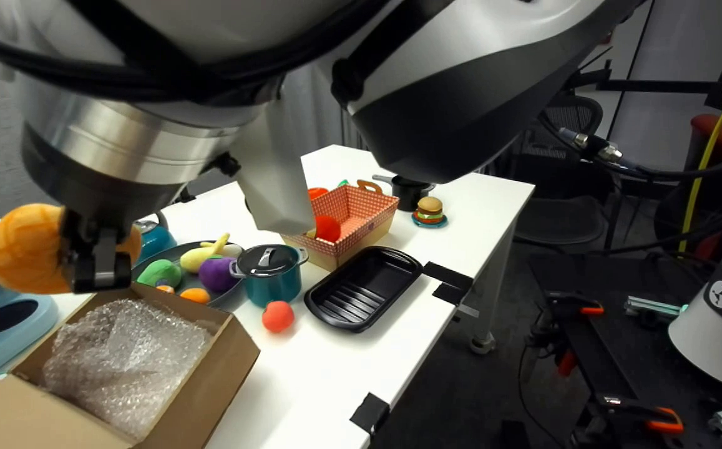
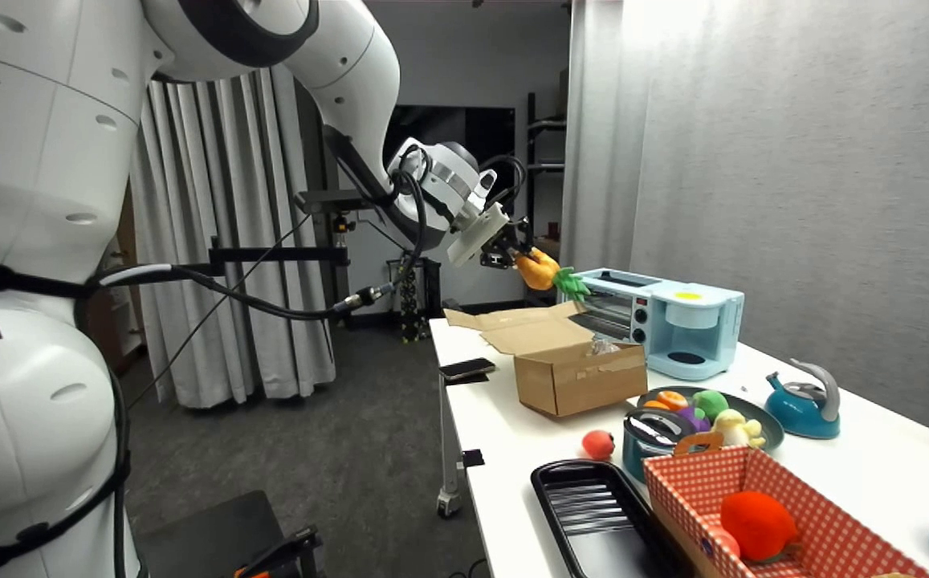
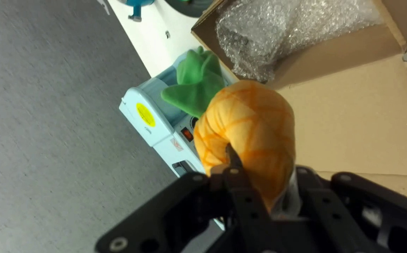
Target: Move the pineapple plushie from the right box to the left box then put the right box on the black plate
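Clamping the pineapple plushie (image 2: 538, 270) higher than the left box (image 2: 580, 384), my gripper (image 3: 259, 170) presented only the orange body (image 1: 27, 252) in an exterior view, while the wrist view added its green tuft (image 3: 198, 82).

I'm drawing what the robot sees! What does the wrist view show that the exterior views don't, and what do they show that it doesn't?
Only the wrist view: a small pinkish label on the pale blue appliance; I can't spot it elsewhere.

Only the exterior views: the black plate, the checked right box and a loose small red toy, each visible in both.

Shared by all: the end effector gripping the pineapple plushie, the left box made of cardboard, and that pale blue appliance.
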Action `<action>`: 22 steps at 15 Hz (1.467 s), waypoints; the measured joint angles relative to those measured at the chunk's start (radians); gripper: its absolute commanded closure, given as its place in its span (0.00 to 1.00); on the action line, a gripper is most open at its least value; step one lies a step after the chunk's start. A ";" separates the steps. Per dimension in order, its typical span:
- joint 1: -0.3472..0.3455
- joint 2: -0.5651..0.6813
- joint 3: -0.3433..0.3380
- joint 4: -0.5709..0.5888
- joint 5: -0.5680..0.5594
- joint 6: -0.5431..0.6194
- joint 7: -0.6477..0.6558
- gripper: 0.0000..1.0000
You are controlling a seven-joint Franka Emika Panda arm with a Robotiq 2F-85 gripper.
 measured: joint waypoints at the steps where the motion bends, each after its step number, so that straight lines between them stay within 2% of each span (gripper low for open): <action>1: -0.008 0.002 0.000 -0.015 0.031 0.003 -0.010 0.94; 6: -0.043 0.048 0.005 -0.089 0.212 0.015 -0.126 0.94; 14: -0.048 0.100 0.005 -0.103 0.423 0.012 -0.321 0.94; 17: -0.041 0.100 -0.010 -0.101 0.424 0.011 -0.336 0.94; 22: -0.015 0.100 -0.065 -0.080 0.312 0.011 -0.315 0.94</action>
